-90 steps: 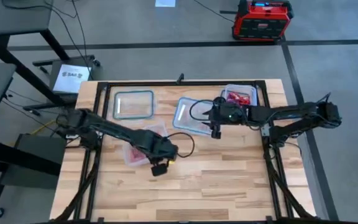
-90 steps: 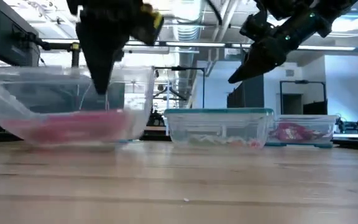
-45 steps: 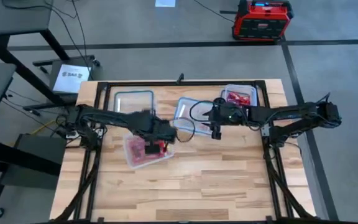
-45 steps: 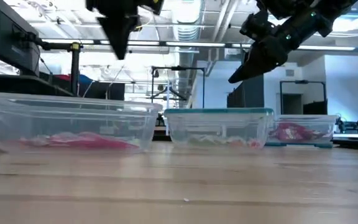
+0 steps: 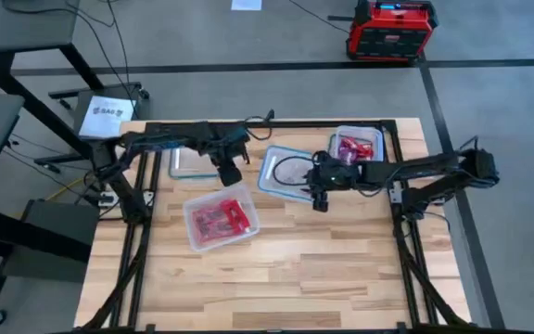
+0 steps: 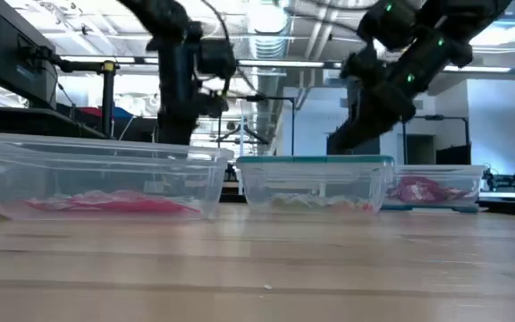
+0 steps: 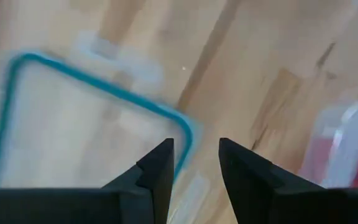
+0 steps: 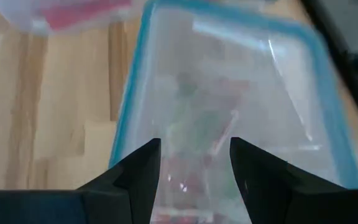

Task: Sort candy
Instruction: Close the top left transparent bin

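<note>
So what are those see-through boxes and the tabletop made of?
The clear rectangular boxes with bluish rims look like glossy transparent plastic, possibly glass: the room shows through their walls. The pale striped tabletop looks like smooth wooden planks, with visible grain. The red candy packets seem shiny foil or film.

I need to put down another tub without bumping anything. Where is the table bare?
The near half of the table is bare wood, in front of the tub of red candy. The far half is crowded: three containers, the left gripper and the right gripper above them.
</note>
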Controlling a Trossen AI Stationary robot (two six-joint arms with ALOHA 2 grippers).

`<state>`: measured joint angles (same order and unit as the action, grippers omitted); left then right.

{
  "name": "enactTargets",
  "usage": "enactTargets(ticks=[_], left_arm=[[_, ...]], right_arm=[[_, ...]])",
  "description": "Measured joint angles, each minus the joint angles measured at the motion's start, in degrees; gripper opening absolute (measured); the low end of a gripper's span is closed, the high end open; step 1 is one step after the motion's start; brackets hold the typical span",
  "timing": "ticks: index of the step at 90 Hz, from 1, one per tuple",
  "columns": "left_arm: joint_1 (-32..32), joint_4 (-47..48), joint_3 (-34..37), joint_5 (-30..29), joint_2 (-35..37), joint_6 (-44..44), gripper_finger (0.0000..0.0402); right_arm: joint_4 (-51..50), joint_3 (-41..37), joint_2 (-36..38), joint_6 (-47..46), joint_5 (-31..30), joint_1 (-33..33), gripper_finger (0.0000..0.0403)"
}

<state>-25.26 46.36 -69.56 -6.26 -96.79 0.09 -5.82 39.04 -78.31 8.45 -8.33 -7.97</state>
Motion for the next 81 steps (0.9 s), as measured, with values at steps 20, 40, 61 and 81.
enactTargets(ticks=[20, 40, 61, 81], left_arm=[[0.1, -8.2, 7.3, -2.2, 0.0, -1.7, 0.0113], [-0.2, -14.7, 11.4, -2.7, 0.0, 0.4, 0.0113], [-0.6, -17.5, 14.3, 0.5, 0.1, 3.1, 0.0113], [-0.7, -21.7, 17.5, -0.2, 0.4, 8.2, 0.01]], right_arm=[[7.2, 0.3, -6.5, 0.3, 2.5, 0.0, 0.0179], [8.6, 0.1, -6.1, 0.4, 2.6, 0.0, 0.0179], [8.1, 0.0, -5.2, 1.2, 2.6, -0.1, 0.0179], [8.2, 0.0, -5.4, 1.2, 2.6, -0.1, 0.0179]])
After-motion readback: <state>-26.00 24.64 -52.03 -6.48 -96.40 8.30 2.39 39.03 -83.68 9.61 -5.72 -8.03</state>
